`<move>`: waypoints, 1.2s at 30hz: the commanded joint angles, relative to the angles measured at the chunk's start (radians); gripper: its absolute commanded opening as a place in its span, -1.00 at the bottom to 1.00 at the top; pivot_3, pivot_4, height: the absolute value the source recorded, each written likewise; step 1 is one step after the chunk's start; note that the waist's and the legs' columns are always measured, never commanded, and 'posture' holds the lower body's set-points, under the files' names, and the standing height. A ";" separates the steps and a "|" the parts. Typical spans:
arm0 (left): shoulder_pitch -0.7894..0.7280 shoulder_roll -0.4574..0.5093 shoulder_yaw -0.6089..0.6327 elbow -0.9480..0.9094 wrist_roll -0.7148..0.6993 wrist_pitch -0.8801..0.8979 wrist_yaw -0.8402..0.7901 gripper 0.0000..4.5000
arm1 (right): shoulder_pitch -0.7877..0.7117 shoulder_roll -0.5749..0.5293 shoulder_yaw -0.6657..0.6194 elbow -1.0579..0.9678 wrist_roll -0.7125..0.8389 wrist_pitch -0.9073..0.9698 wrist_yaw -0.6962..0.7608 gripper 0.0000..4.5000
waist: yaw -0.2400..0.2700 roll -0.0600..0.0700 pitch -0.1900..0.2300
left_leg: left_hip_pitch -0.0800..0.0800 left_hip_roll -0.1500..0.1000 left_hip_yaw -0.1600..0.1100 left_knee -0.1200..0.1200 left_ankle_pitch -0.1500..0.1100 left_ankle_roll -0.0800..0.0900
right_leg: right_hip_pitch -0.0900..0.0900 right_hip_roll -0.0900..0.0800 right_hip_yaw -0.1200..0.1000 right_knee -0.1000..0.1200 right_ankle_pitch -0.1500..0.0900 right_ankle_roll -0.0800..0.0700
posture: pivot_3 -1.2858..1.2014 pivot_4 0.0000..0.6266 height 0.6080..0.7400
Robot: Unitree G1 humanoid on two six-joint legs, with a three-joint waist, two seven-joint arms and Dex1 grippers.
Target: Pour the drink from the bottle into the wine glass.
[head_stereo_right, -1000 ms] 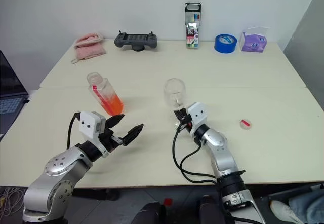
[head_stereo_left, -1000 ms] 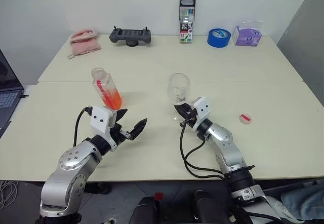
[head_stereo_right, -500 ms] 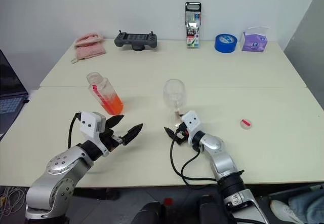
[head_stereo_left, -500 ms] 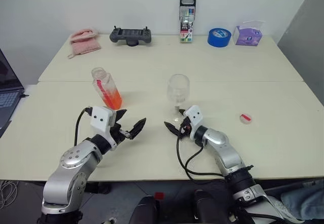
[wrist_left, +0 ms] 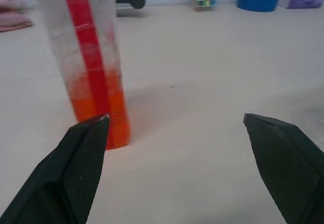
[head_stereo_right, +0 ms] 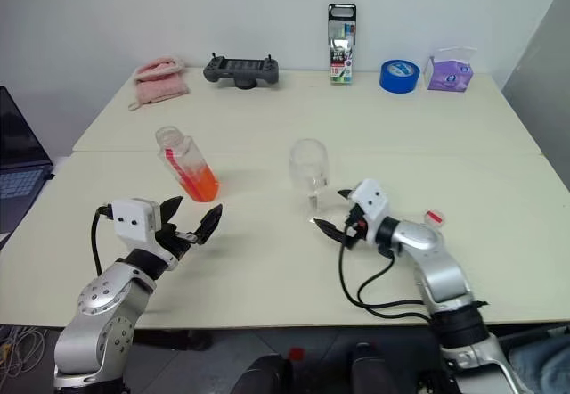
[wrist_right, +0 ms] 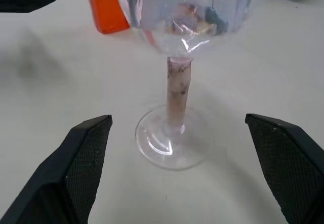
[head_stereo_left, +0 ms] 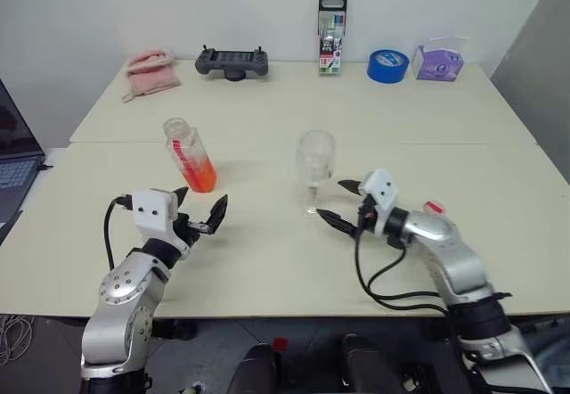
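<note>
Across the pale worktop (head_stereo_left: 267, 100) the items stand as follows, largest first. Left arm: its gripper (head_stereo_left: 203, 213) sits low over the near left area, fingers (wrist_left: 81, 158) spread wide and holding nothing, aimed at the bottle from just short of it. Right arm: its gripper (head_stereo_left: 343, 203) lies near the centre, fingers (wrist_right: 86, 153) likewise spread wide and empty, one to each side of the wine glass's foot without touching it.

The bottle (head_stereo_left: 189, 155) stands on the worktop's left half, leaning slightly in the head views, uncapped, with the drink (head_stereo_left: 201, 176) filling only its lower part and a red strip running down its side. The wine glass (head_stereo_left: 315, 164) stands upright near the centre, well apart from the bottle, its bowl empty.

Along the far edge: a pink cloth (head_stereo_left: 149, 68), a black handheld controller (head_stereo_left: 232, 61), an upright pack of markers (head_stereo_left: 331, 34), a blue tape roll (head_stereo_left: 387, 64) and a purple tissue box (head_stereo_left: 437, 61). A small cap (head_stereo_left: 434, 208) lies to the right of the right gripper.
</note>
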 commanded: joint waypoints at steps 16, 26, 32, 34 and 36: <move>-0.226 0.035 0.064 0.136 0.051 -0.090 0.054 1.00 | -0.452 -0.382 -0.236 -0.154 0.528 0.416 0.280 0.99 | 0.003 -0.001 0.001 | -0.001 0.000 0.006 0.000 0.000 0.000 | 0.000 -0.001 -0.002 -0.001 0.000 0.000 | 0.03 -0.52 1.00; -0.376 0.037 0.038 0.319 0.087 -0.147 0.045 1.00 | -0.458 -0.382 -0.203 -0.157 0.511 0.393 0.278 0.99 | 0.005 -0.001 0.001 | -0.002 0.000 0.006 0.001 0.000 0.001 | 0.000 -0.003 -0.002 0.000 0.000 0.001 | 0.03 -0.52 1.00; -0.485 0.032 0.017 0.489 0.105 -0.228 0.016 1.00 | -0.452 -0.386 -0.195 -0.163 0.499 0.380 0.274 0.99 | 0.005 -0.001 0.001 | -0.002 -0.001 0.006 0.001 0.000 0.001 | 0.000 -0.003 -0.002 -0.001 0.000 0.001 | 0.03 -0.52 1.00; -0.499 0.032 0.012 0.517 0.105 -0.248 0.005 1.00 | -0.450 -0.387 -0.196 -0.165 0.499 0.380 0.273 0.99 | 0.005 -0.001 0.001 | -0.002 -0.001 0.006 0.001 0.000 0.001 | 0.000 -0.003 -0.002 -0.001 0.000 0.001 | 0.03 -0.52 1.00; -0.507 0.033 0.010 0.534 0.105 -0.261 -0.001 1.00 | -0.450 -0.387 -0.197 -0.165 0.500 0.380 0.273 0.99 | 0.005 -0.001 0.001 | -0.002 0.000 0.006 0.001 0.000 0.001 | -0.001 -0.003 -0.001 0.000 0.000 0.001 | 0.03 -0.52 1.00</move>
